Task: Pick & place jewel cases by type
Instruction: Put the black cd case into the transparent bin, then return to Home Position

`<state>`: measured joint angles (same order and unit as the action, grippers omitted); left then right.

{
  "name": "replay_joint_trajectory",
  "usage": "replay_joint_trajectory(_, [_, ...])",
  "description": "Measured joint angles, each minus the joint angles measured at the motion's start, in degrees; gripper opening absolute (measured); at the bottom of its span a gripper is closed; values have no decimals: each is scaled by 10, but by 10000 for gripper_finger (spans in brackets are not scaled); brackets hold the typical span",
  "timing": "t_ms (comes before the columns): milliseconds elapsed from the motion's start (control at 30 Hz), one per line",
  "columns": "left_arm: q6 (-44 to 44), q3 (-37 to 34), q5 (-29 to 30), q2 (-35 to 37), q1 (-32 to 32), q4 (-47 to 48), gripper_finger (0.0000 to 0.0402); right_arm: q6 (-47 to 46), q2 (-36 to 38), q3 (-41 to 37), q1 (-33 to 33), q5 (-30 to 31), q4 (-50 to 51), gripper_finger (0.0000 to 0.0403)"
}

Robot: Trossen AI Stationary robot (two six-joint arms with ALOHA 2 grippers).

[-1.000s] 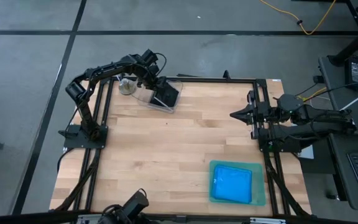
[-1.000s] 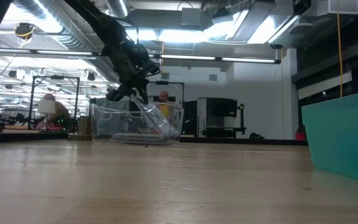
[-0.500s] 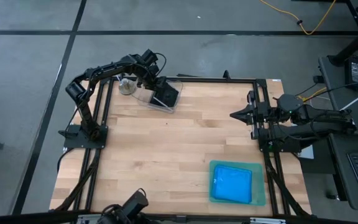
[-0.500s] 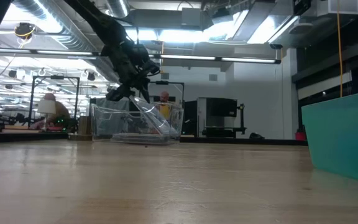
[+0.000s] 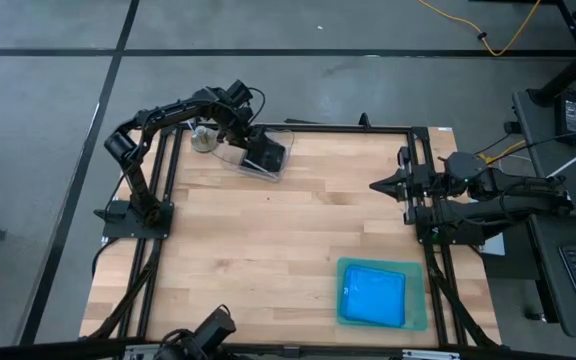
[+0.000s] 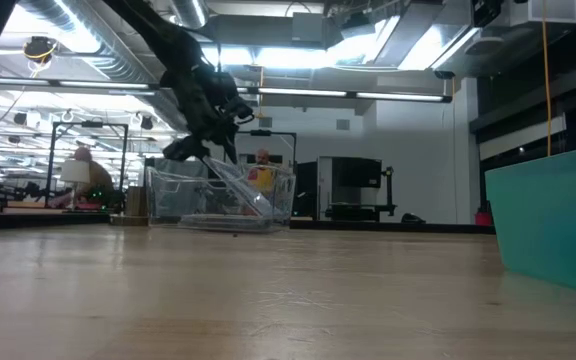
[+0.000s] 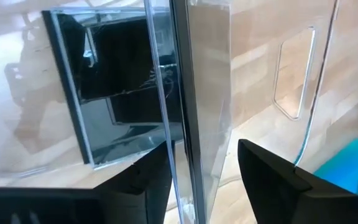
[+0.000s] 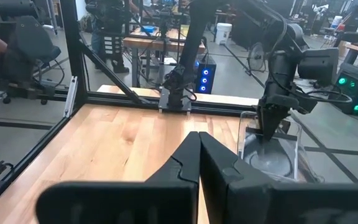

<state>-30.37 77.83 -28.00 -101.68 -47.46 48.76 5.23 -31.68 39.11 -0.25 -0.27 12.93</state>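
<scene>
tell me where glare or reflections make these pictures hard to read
Left wrist view: the clear tub wall mirrors wood and streaks across the dark cases. Low view: bright ceiling lights leave the left arm a silhouette. High view: even light, no glare.

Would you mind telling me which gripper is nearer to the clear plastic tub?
The left. The left gripper is at the clear plastic tub, part open around a jewel case; the right gripper waits shut at the table's right side.

CD cases (image 5: 268, 153) in tub (image 5: 230, 156), far-left corner; tray (image 5: 419, 318) near-right.
</scene>
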Motion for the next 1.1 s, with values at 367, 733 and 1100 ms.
replay_joint_trajectory(367, [-4,0,63,54,-17,36,191,5,0,0,0,0,25,7])
replay_joint_trajectory(733, [-46,0,72,173,-16,50,188,14,0,0,0,0,23,7])
replay_joint_trajectory(1100, [-94,0,111,410,189,-54,132,46,0,0,0,6,-27,7])
